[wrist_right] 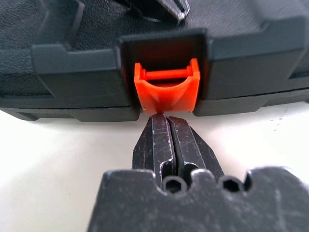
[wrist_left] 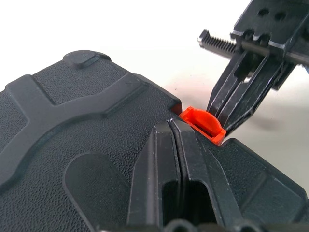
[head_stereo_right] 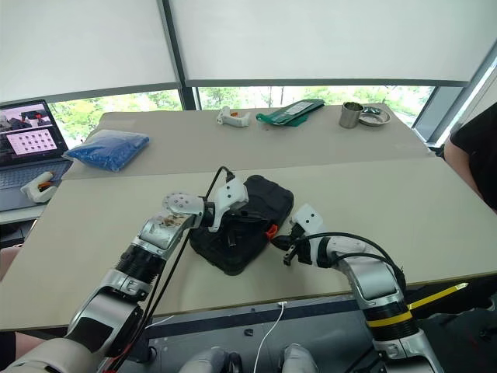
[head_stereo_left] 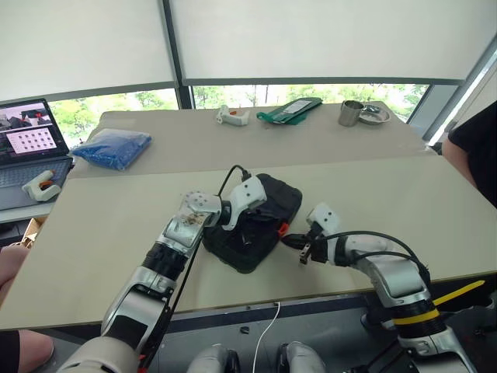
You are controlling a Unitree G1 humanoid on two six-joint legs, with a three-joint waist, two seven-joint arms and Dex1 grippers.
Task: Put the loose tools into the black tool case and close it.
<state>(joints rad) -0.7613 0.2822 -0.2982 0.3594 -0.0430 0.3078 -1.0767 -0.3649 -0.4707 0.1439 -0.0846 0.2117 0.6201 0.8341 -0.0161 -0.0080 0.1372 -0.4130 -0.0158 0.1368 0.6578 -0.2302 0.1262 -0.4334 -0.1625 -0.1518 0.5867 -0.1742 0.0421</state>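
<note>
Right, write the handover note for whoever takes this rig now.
Left tool: shut, pressing on the lid of the black tool case.
Right tool: shut, tips at the orange latch on the case's front edge.
Done: the case lies closed on the near table, with no loose tools in sight around it.
Left: the latch still looks unfastened; push it home, then draw both arms back.

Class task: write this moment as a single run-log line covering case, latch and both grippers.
tool case: lid down | orange latch: not yet pressed home | left gripper: shut, resting on lid | right gripper: shut, tips at latch
</note>
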